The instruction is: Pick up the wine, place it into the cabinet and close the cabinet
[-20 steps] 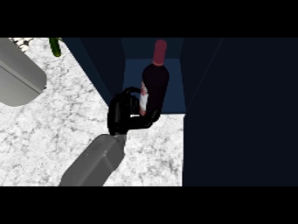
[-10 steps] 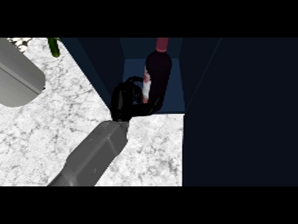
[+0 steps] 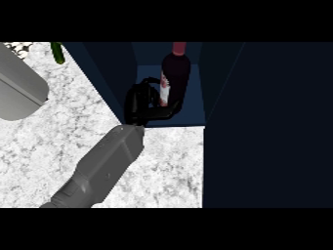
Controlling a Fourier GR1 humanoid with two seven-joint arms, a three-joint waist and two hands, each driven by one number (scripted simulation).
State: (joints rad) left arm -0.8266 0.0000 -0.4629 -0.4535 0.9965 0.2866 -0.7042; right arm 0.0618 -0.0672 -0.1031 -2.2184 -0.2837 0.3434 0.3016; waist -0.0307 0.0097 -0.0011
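Observation:
The wine bottle (image 3: 177, 73) is dark, with a red cap and a white-and-red label. It stands upright inside the open dark-blue cabinet (image 3: 190, 111). My left hand (image 3: 143, 102) is at the bottle's left side, low down, with fingers and thumb curled round its lower body. Its grey forearm (image 3: 100, 166) stretches up from the lower left across the counter. The cabinet door (image 3: 277, 127) stands open as a large dark panel on the right. My right hand does not show.
A big grey rounded shape (image 3: 10, 78) fills the upper left, close to the view. A small green object (image 3: 57, 52) lies at the far edge of the white marble counter (image 3: 32, 146). The cabinet's left wall (image 3: 111, 73) rises beside my hand.
My left hand has carried the bottle further away from me, deeper into the cabinet, and the forearm has stretched out after it. The door has not moved.

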